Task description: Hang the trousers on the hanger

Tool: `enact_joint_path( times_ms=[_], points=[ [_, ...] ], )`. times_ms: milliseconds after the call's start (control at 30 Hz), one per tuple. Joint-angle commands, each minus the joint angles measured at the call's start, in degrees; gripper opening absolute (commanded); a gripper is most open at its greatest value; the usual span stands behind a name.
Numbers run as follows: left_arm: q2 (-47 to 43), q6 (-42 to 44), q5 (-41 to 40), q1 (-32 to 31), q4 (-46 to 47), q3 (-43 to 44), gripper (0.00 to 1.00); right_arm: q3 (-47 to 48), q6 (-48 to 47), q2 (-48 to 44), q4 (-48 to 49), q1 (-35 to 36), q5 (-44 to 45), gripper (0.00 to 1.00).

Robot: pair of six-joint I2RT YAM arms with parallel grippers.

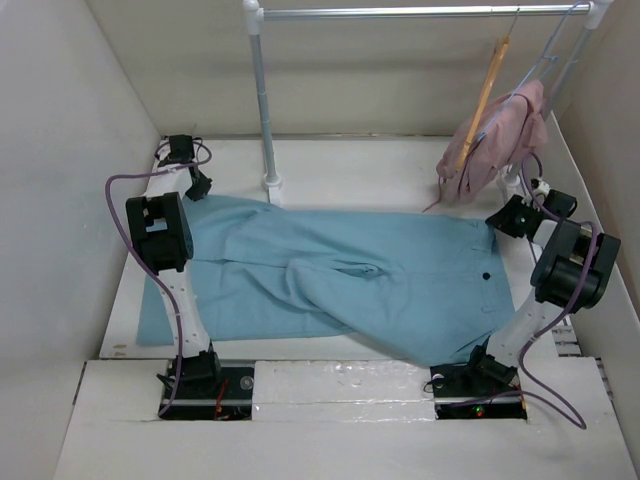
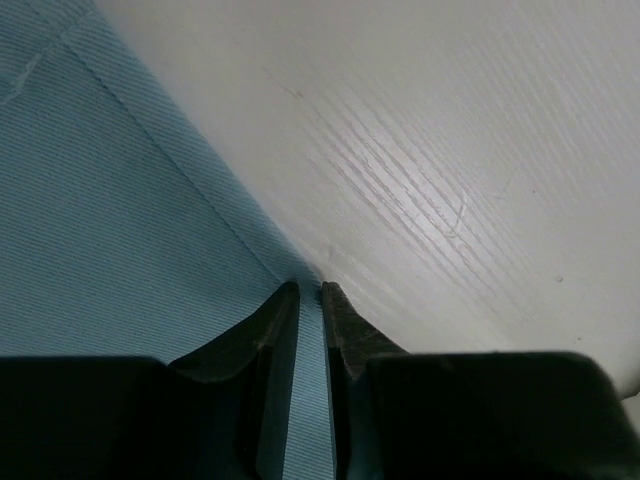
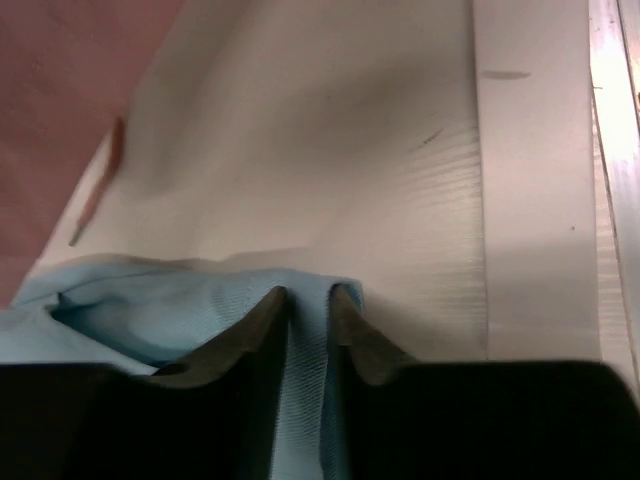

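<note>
Top external view showed the trousers [image 1: 350, 280] spread flat on the table [image 1: 350, 165]. The legs pointed toward the left edge and the waist lay toward the right edge, with a small dark button near the waist. The cloth covered most of the middle of the table and reached close to the near edge.

The hanger [image 1: 483, 100] hung from the rail [image 1: 420, 12] above the far right corner. It was tilted, and a pink garment [image 1: 505, 140] hung just behind it. The hanger did not touch the trousers. A post [image 1: 263, 100] stood at the far edge, just beyond the cloth.

The left gripper [image 1: 197, 185] was low at the far left corner of the trousers, near the far left corner of the table. In the left wrist view its fingers [image 2: 275, 320] stood narrow, right at the hem, with a thin strip of blue cloth between them. Bare table lay to the right of the hem.

The right gripper [image 1: 503, 215] was low at the far corner of the waist, near the right edge of the table. In the right wrist view its fingers [image 3: 262, 315] were also narrow, and a bunched fold of the blue cloth was held between them. The cloth rose a little around the tips. Some blurred pink showed at the upper left of that view.
</note>
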Motion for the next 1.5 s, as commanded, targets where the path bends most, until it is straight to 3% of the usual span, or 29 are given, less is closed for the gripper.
enact_joint_path(
  times_ms=[0,33,100,333,467,700,833,967,1000,1100,1133,1233,1267,1333,1467],
  points=[
    [-0.3,1.2,-4.0,1.7,-1.4,-2.6,0.13,1.6,2.7,-0.2,7.2,-0.7,-4.3,0.25],
    [-0.2,1.2,-4.2,2.2,-1.6,-2.7,0.12,1.7,4.1,-0.4,7.9,-0.7,-4.4,0.09],
    [-0.4,0.9,-4.2,2.8,-1.4,-3.2,0.07,2.9,4.9,-1.0,7.8,-2.0,-3.8,0.0],
    [-0.7,-0.2,-0.1,6.8,-1.6,-3.7,0.05,10.7,2.4,-1.5,1.6,-3.8,1.0,0.0],
    [-5.2,-0.2,-1.3,6.8,-1.3,-3.6,0.11,11.5,0.7,-1.2,-0.1,-3.8,3.3,0.0],
    [-5.2,-0.6,-0.7,6.0,-4.7,0.4,0.15,14.4,0.3,0.7,-3.2,-4.3,4.2,0.0],
    [-10.4,-0.5,2.6,3.6,-2.3,-2.0,0.22,15.1,0.2,-1.5,-5.3,-2.9,2.9,0.8],
    [-22.8,-0.2,4.9,0.9,0.6,-12.9,0.36,13.2,-0.2,-11.8,-9.1,3.0,3.9,0.86],
    [-25.2,-0.2,4.6,0.4,0.7,-15.4,0.36,11.0,-0.2,-14.6,-10.2,4.6,5.2,0.85],
    [-34.4,-1.0,2.8,-0.1,-1.1,-26.4,0.34,3.3,-0.5,-26.6,-12.1,12.7,8.4,0.62],
    [-36.9,-1.9,0.9,-0.1,-1.4,-29.4,0.3,1.0,-0.8,-29.2,-12.8,15.8,9.6,0.37],
    [-47.7,-5.4,-0.8,3.5,-3.0,-40.2,0.09,-7.2,-2.6,-39.3,-15.8,29.0,12.9,0.11],
    [-52.8,-6.3,-1.4,4.9,-3.6,-44.5,0.0,-9.1,-2.9,-43.1,-16.2,32.4,12.5,0.08],
    [-56.6,-8.0,-2.4,9.2,-6.2,-47.5,0.0,-13.2,-6.2,-45.8,-17.6,41.0,9.0,0.05],
    [-62.1,-7.2,0.7,19.4,-9.8,-53.4,0.0,-15.7,-13.4,-50.8,-28.4,49.9,6.2,0.07]
  ],
)
